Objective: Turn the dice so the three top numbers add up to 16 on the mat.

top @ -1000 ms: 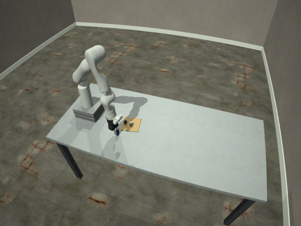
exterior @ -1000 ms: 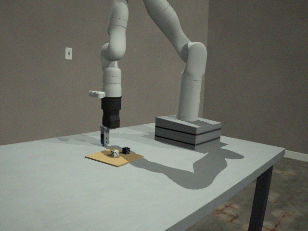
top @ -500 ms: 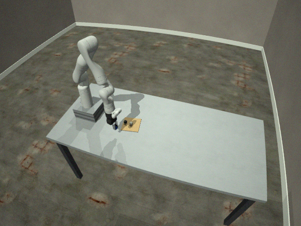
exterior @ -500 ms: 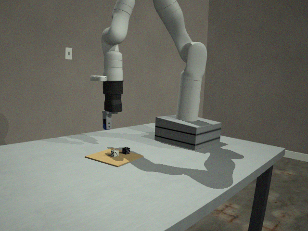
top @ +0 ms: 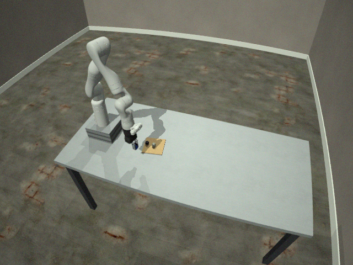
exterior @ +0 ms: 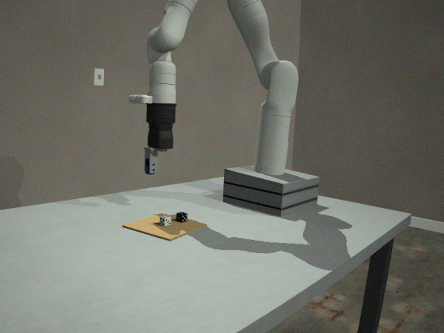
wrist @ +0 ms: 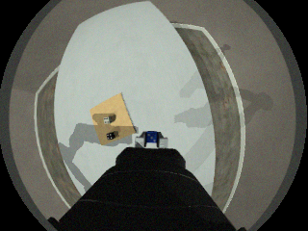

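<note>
Blue die (top: 136, 146) (exterior: 147, 169) (wrist: 152, 138) sits clamped between the fingers (top: 134, 144) (exterior: 150, 168), above the table (top: 216, 162) (exterior: 89, 272) (wrist: 140, 63).

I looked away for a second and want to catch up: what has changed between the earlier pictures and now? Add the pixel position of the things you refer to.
The claw (top: 135, 144) (exterior: 150, 173) (wrist: 151, 137) rose higher above the table (top: 228, 171) (exterior: 89, 272) (wrist: 135, 63), with the blue die (top: 136, 146) (exterior: 147, 169) (wrist: 152, 137) in it. Nothing was newly gripped or let go. The white die (top: 153, 145) (exterior: 165, 220) (wrist: 107, 120), black die (top: 146, 143) (exterior: 182, 216) (wrist: 111, 136) and mat (top: 156, 150) (exterior: 143, 225) (wrist: 115, 103) stayed put.
</note>
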{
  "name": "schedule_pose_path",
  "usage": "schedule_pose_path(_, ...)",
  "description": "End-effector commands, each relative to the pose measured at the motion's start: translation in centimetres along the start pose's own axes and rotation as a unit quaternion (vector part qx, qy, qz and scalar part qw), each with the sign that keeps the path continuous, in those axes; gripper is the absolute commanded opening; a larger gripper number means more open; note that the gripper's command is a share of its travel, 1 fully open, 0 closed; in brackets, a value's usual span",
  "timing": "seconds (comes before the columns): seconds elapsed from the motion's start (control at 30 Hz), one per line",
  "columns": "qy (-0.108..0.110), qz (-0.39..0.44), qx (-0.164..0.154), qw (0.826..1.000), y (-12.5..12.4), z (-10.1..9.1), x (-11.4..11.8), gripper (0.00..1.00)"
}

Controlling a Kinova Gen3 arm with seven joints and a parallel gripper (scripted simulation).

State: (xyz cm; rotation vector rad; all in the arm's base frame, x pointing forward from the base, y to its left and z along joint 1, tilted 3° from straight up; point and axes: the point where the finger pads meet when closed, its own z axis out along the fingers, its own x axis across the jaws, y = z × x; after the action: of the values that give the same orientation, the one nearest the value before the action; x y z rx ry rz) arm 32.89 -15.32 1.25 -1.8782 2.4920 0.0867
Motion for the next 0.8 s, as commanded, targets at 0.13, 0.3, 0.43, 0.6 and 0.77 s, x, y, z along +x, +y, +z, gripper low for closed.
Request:
schedule_pose_path(0.13, 0.001, 0.000, 0.002, 1.000, -0.13, -0.17, 0.05, 0.40)
schedule_pose_path(0.3, 0.000, 0.003, 0.002, 1.000, -0.12, -0.16, 0.05, 0.40)
schedule_pose_path(0.43, 0.000, 0.013, 0.001, 1.000, -0.11, -0.13, 0.08, 0.40)
schedule_pose_path(0.6, 0.000, 0.045, -0.001, 0.999, -0.07, -0.02, 0.18, 0.40)
schedule_pose_path(0.77, 0.000, 0.075, -0.004, 0.997, -0.02, 0.08, 0.27, 0.40)
